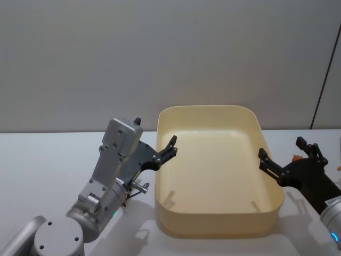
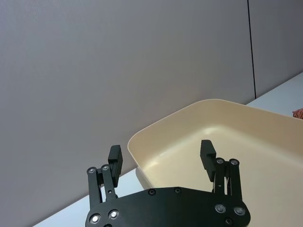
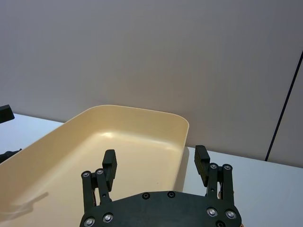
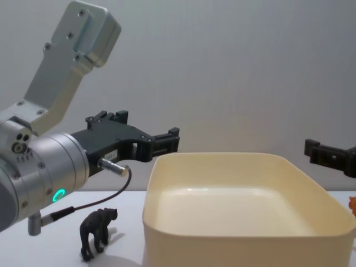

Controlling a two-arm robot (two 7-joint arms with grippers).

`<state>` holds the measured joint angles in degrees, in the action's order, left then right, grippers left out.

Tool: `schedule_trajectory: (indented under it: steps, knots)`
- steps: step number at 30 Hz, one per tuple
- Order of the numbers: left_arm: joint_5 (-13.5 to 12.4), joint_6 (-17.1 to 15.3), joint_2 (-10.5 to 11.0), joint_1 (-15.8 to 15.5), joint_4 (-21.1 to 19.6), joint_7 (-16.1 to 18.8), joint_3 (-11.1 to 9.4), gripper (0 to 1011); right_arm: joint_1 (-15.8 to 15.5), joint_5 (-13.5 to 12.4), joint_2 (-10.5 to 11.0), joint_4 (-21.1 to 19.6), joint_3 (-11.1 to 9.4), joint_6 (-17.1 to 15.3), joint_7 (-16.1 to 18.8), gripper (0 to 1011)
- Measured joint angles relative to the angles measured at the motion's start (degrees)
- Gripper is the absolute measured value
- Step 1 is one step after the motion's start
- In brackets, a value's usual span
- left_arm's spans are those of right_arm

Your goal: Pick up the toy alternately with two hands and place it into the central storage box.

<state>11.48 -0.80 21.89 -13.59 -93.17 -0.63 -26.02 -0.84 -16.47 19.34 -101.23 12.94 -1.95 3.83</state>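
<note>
The central storage box (image 1: 213, 109) is a cream tub in the middle of the white table, with nothing inside. My left gripper (image 1: 157, 136) hovers open and empty at the box's left rim, its fingers (image 2: 207, 152) pointing toward the far side. My right gripper (image 1: 281, 148) hangs open and empty at the right rim, its fingers (image 3: 201, 158) above the box edge (image 3: 137, 109). A small black toy animal (image 4: 97, 231) stands on the table left of the box wall (image 4: 233, 250), below my left gripper (image 4: 147, 128). Beside the right gripper (image 4: 317, 150) shows part of an orange toy (image 4: 352, 204).
A plain grey wall runs behind the table. A black cable (image 1: 325, 90) hangs down the wall at the far right. A bit of orange (image 1: 294, 158) peeks out behind the right gripper. The silver left arm (image 4: 39, 172) with its green light fills the near left.
</note>
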Motion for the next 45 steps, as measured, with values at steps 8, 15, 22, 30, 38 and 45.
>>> schedule_trajectory:
  steps: [8, 15, 22, 30, 38, 45]
  knots:
    - [0.0, 0.0, 0.0, 0.0, 0.0, 0.0, 0.0, 1001, 0.0, 0.0, 0.0, 0.0, 0.0, 0.0, 0.0, 1001]
    - [0.0, 0.0, 0.0, 0.0, 0.0, 0.0, 0.0, 1001, 0.0, 0.0, 0.0, 0.0, 0.0, 0.0, 0.0, 1001]
    - [0.0, 0.0, 0.0, 0.0, 0.0, 0.0, 0.0, 1001, 0.0, 0.0, 0.0, 0.0, 0.0, 0.0, 0.0, 1001]
    - [0.0, 0.0, 0.0, 0.0, 0.0, 0.0, 0.0, 1001, 0.0, 0.0, 0.0, 0.0, 0.0, 0.0, 0.0, 1001]
    - [0.0, 0.0, 0.0, 0.0, 0.0, 0.0, 0.0, 1001, 0.0, 0.0, 0.0, 0.0, 0.0, 0.0, 0.0, 1001]
    - [0.0, 0.0, 0.0, 0.0, 0.0, 0.0, 0.0, 1001, 0.0, 0.0, 0.0, 0.0, 0.0, 0.0, 0.0, 1001]
